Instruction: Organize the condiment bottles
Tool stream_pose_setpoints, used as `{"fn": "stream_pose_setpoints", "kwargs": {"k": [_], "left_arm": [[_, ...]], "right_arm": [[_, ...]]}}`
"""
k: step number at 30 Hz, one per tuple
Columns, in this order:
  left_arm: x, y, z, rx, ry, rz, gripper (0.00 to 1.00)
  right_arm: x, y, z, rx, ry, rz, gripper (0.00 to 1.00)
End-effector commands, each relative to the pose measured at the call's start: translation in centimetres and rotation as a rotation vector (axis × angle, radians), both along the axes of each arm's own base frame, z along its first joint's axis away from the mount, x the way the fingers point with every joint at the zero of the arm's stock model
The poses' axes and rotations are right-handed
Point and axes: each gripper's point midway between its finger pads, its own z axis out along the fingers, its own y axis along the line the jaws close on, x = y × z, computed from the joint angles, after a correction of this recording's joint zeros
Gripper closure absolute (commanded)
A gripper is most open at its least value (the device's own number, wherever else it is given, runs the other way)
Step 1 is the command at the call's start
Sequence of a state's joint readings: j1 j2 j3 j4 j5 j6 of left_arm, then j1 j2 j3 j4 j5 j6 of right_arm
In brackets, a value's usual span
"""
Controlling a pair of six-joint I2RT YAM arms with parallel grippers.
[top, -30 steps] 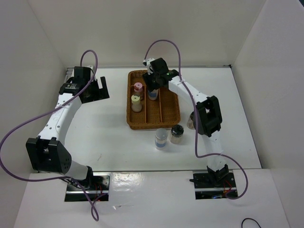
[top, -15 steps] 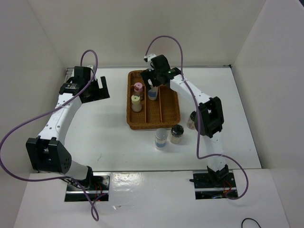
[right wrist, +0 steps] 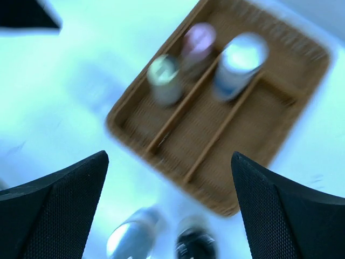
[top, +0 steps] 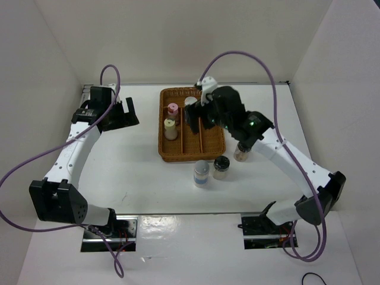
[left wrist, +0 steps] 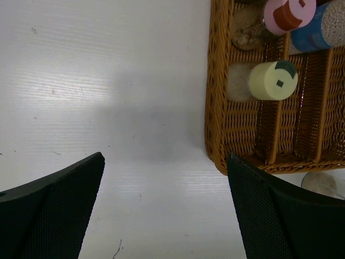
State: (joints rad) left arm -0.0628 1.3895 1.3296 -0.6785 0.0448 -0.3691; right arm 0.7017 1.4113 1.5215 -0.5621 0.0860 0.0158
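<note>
Right gripper (right wrist: 168,156): fingers spread wide with nothing between them; it hangs over the middle of the brown wicker tray (top: 161,155).
Left gripper (left wrist: 165,156): fingers also apart and holding nothing, over bare table (top: 130,172) to the left of the tray's rim, not touching it.
Left lane: pink-capped jar (top: 173,109) at the far end and pale-yellow-capped jar (top: 170,124) just nearer, both upright.
Middle lane: blue-banded jar (right wrist: 237,62) at the far end; the near stretch shows bare wicker.
Right lane: bare wicker along its length.
Near rim: second blue-banded jar (top: 201,173) and black-capped jar (top: 221,166) stand side by side just outside it.
Right of tray: other black-capped jar (top: 241,153), partly behind the right arm (top: 285,160).
Open room: white table on both sides of the tray.
Right arm pose: elbow swung out toward the right wall, forearm slanting back-left.
Left arm (top: 74,148) pose: stretched along the left wall, wrist turned toward the tray.
</note>
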Motion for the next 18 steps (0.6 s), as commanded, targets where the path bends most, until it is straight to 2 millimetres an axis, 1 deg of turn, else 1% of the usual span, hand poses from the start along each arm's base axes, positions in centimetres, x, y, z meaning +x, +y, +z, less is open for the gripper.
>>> {"fn": "stream_pose_setpoints", "kwargs": {"k": [1, 2, 3, 4, 5, 6, 8, 10, 12, 13, 14, 15, 17, 18], "left_arm": [[-0.6, -0.7, 0.2, -0.038, -0.020, -0.029, 0.00], [-0.4, -0.7, 0.3, -0.039, -0.029, -0.030, 0.00], [-0.7, -0.7, 0.4, -0.039, -0.032, -0.030, 0.00], [-0.7, -0.9, 0.4, -0.052, -0.030, -0.030, 0.00], [-0.9, -0.9, 0.3, -0.052, -0.030, -0.030, 0.00], [-0.9, -0.9, 0.3, -0.052, -0.030, -0.030, 0.00], [-1.2, -1.0, 0.3, -0.058, -0.030, -0.036, 0.00], [-1.2, -1.0, 0.3, -0.058, -0.030, -0.036, 0.00], [-1.2, -1.0, 0.3, -0.058, -0.030, -0.036, 0.00], [-1.6, -1.0, 0.1, -0.058, -0.020, -0.036, 0.00], [-1.6, -1.0, 0.1, -0.058, -0.020, -0.036, 0.00], [-1.6, -1.0, 0.1, -0.058, -0.020, -0.036, 0.00], [-1.6, -1.0, 0.1, -0.058, -0.020, -0.036, 0.00], [-1.6, -1.0, 0.1, -0.058, -0.020, -0.036, 0.00]], "right_arm": [[-4.8, 1.9, -8.9, -0.097, 0.252, 0.060, 0.02], [-6.2, 1.7, -10.3, -0.099, 0.290, 0.058, 0.02], [-7.2, 1.7, -11.0, -0.102, 0.308, 0.064, 0.02], [-8.3, 2.2, -11.4, -0.099, 0.313, 0.088, 0.02], [-9.1, 1.5, -12.1, -0.096, 0.335, 0.074, 0.02], [-9.7, 1.4, -12.3, -0.100, 0.337, 0.084, 0.02], [-10.3, 0.8, -12.7, -0.094, 0.346, 0.076, 0.02], [-10.3, 0.5, -12.6, -0.093, 0.338, 0.069, 0.02], [-10.5, 0.6, -12.6, -0.084, 0.347, 0.071, 0.02], [-10.7, 0.5, -13.0, -0.089, 0.359, 0.078, 0.02], [-10.9, 0.6, -13.4, -0.089, 0.367, 0.084, 0.02], [-10.9, 0.6, -13.4, -0.083, 0.372, 0.078, 0.02], [-11.3, 0.4, -14.6, -0.103, 0.399, 0.082, 0.02], [-11.3, 0.5, -14.6, -0.097, 0.404, 0.076, 0.02]]}}
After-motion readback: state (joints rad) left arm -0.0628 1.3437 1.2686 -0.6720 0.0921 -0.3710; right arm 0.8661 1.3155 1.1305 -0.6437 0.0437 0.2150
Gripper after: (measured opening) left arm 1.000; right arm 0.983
